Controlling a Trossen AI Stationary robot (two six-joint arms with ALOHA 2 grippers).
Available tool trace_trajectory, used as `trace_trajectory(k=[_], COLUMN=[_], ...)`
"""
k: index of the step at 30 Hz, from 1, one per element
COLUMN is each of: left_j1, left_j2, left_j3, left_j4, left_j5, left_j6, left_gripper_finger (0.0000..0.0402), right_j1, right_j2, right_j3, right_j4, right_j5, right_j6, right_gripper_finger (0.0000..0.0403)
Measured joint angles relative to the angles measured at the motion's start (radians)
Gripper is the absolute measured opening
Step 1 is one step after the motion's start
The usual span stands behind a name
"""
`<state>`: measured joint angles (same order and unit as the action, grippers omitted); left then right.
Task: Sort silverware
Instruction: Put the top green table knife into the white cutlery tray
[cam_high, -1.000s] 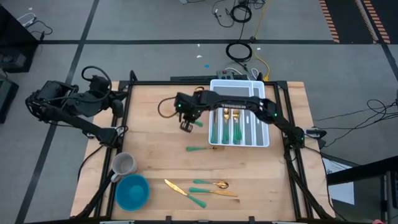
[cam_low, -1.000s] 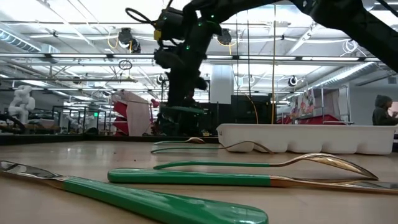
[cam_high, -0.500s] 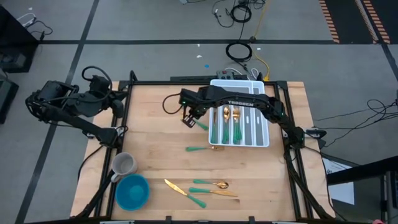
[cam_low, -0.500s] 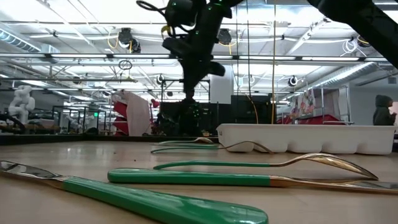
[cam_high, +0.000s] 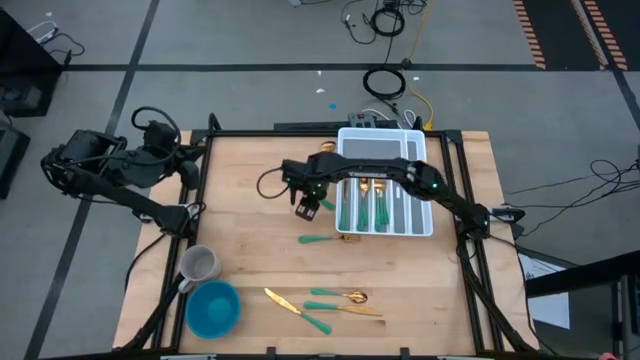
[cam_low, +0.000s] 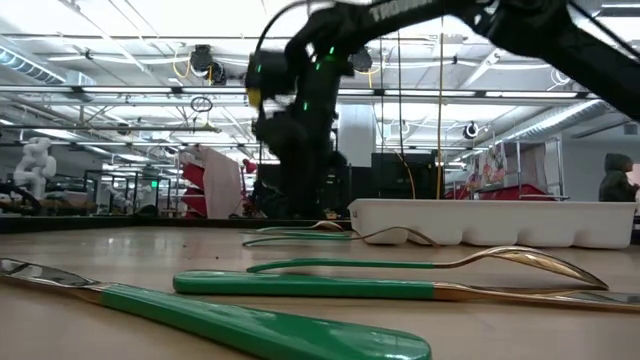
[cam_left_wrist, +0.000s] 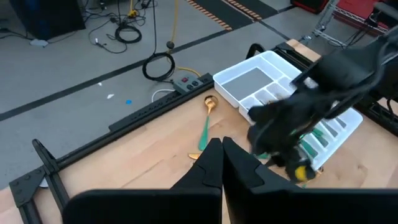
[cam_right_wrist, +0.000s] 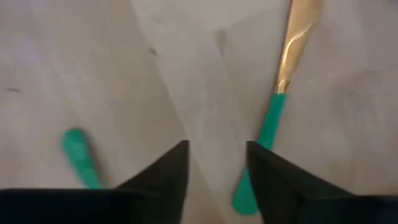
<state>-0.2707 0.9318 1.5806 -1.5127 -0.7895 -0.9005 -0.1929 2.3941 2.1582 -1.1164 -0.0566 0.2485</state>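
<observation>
I have the tabletop (cam_high: 260, 260) under both arms, with the white tray (cam_high: 420, 225) at the far right already holding several teal-handled pieces. My left arm waits off the left edge, its left tool (cam_left_wrist: 222, 163) pinched shut on nothing. My right arm reaches across, and the right tool (cam_high: 307, 207) hangs low just beside the tray's left wall, its fingers (cam_right_wrist: 168, 171) parted with bare wood between them, holding nothing. Loose silverware remains: a spoon (cam_left_wrist: 204, 124) near the tray, a piece (cam_high: 318, 239) below the tray, and a cluster (cam_high: 322, 303) at the near edge. In the right wrist view a teal handle (cam_right_wrist: 264, 140) runs alongside one finger, not between them. To do this well, I judge I should shift sideways until the handle is centred, then descend and close across its width. The arm reads "TROSSEN" (cam_low: 405, 10)
</observation>
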Motion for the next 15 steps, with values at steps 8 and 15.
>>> trace_trajectory(k=[8,15], left_j1=[0.000,0.000], left_j2=[0.000,0.000], left_j3=[0.000,0.000], left_j4=[-0.012,-0.024], left_j5=[0.003,0.005], left_j6=[0.000,0.000], left_gripper_finger=[0.0000,0.0000], right_j1=[-0.044,-0.067], right_j2=[0.086,0.058], right_j3=[-0.001,0.003], right_j4=[-0.043,-0.053], right_j5=[-0.002,-0.010], right_j6=[-0.016,-0.029], right_gripper_finger=[0.0237,0.0228])
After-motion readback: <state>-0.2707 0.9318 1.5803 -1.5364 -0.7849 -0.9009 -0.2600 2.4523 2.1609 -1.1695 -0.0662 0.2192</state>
